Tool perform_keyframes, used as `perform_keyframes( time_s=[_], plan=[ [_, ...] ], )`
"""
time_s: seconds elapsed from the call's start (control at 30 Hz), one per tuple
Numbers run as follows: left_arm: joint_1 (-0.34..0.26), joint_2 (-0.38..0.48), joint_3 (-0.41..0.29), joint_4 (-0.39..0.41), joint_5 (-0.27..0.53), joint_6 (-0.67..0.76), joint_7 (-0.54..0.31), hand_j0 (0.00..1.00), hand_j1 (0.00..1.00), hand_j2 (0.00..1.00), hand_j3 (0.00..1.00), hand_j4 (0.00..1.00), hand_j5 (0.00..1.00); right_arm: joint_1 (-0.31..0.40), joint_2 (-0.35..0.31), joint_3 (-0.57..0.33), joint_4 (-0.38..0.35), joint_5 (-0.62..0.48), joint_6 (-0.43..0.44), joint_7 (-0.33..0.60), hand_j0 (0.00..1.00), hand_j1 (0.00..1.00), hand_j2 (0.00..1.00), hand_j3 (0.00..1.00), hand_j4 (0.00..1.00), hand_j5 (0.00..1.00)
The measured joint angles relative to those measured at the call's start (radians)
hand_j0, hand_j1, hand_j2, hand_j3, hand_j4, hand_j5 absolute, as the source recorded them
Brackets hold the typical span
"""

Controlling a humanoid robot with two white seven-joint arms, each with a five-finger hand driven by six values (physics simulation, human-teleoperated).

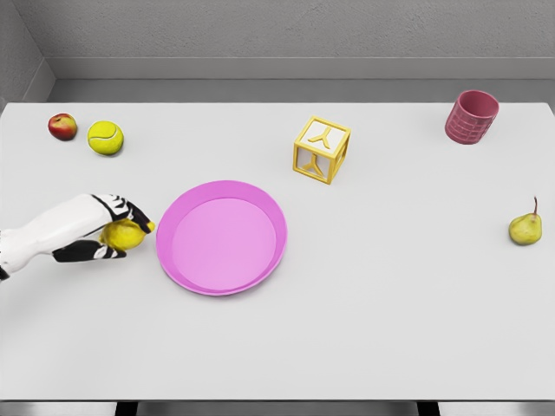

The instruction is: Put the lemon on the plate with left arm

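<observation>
While left hand [102,232] grips lemon [127,235], plate [222,191] sits beside.

Bright, even light falls from above — the white table [390,312] shows no glare. Shadows are faint and soft, tucked just beneath the pink plate [221,237] and the things around it. Everything renders sharp — no blur, no edge distortion.

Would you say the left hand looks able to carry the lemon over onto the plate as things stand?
Probably yes. The left hand is closed around the lemon just left of the pink plate, and no object lies between them. The plate's low rim looks like the only thing to clear.
</observation>
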Motion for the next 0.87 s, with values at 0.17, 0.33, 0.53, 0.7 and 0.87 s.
perform_keyframes(
  time_s=[0.17, 0.33, 0.53, 0.7, 0.87],
  plan=[
    [-0.006, -0.028, -0.008, -0.073, -0.001, 0.0, -0.009, 0.55, 0.55, 0.55, 0.55, 0.55, 0.55, 0.0, 0.0, 0.0, 0.0, 0.0, 0.0, 0.0, 1.0, 1.0, 1.0, 1.0, 1.0, 1.0],
    [-0.028, -0.118, -0.015, -0.095, -0.002, 0.0, -0.029, 0.56, 0.56, 0.56, 0.56, 0.56, 0.56, 0.0, 0.0, 0.0, 0.0, 0.0, 0.0, 0.0, 1.0, 1.0, 1.0, 1.0, 1.0, 1.0],
    [-0.083, -0.222, -0.028, -0.102, -0.007, 0.0, -0.053, 1.0, 1.0, 1.0, 1.0, 1.0, 1.0, 0.0, 0.0, 0.0, 0.0, 0.0, 0.0, 0.0, 1.0, 1.0, 1.0, 1.0, 1.0, 1.0],
    [-0.037, -0.136, 0.033, -0.066, -0.011, 0.0, -0.057, 1.0, 1.0, 1.0, 1.0, 1.0, 1.0, 0.0, 0.0, 0.0, 0.0, 0.0, 0.0, 0.0, 1.0, 1.0, 1.0, 1.0, 1.0, 1.0],
    [-0.035, -0.064, 0.064, 0.015, -0.015, 0.0, -0.059, 1.0, 1.0, 1.0, 1.0, 1.0, 1.0, 0.0, 0.0, 0.0, 0.0, 0.0, 0.0, 0.0, 1.0, 1.0, 1.0, 1.0, 1.0, 1.0]
  ],
)
